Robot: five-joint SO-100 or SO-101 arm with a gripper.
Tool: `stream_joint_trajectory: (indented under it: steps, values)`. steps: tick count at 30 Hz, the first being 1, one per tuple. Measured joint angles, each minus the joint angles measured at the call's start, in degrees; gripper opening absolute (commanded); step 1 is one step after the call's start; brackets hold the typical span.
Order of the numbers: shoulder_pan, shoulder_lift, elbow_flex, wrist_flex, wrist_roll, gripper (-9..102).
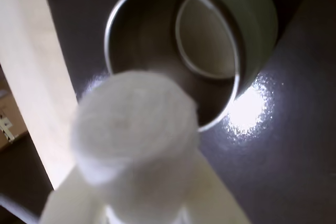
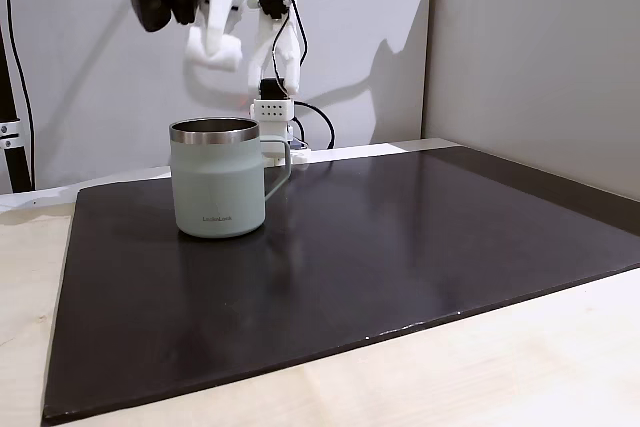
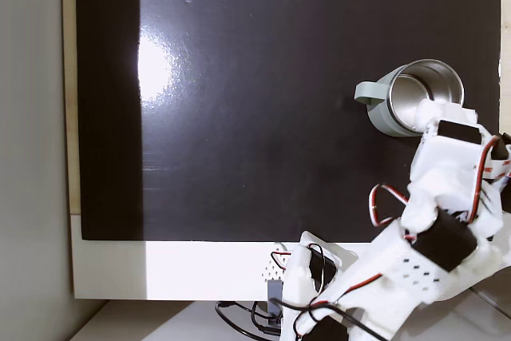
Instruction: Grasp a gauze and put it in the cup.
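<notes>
In the wrist view the gauze (image 1: pixel 135 135), a white fuzzy roll, fills the lower left, with my gripper (image 1: pixel 137 184) shut on it between two white fingers. Just beyond it lies the open mouth of the cup (image 1: pixel 257 19), a sage-green mug with a steel rim and a steel inside. From the side, in a fixed view, the gripper (image 2: pixel 213 51) hangs well above the cup (image 2: pixel 218 187), which stands upright on the dark mat. From above, in a fixed view, the gripper (image 3: pixel 437 111) overlaps the near rim of the cup (image 3: pixel 382 111), its handle pointing left.
A glossy black mat (image 2: pixel 400 247) covers most of a pale wooden table (image 2: pixel 520 367). The arm's base and cables (image 3: pixel 295 293) sit at the mat's edge. A grey wall (image 2: pixel 520 57) stands behind.
</notes>
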State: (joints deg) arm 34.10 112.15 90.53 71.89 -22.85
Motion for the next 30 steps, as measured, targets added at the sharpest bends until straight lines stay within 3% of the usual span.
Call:
stream_joint_trajectory:
  steps: [22,26,30]
  values:
    - [-2.81,-9.14,4.83,-7.91,1.93,1]
    - [-2.81,-9.14,5.98,-8.0,1.93,20]
    - [-2.81,-9.14,7.12,-8.7,1.93,29]
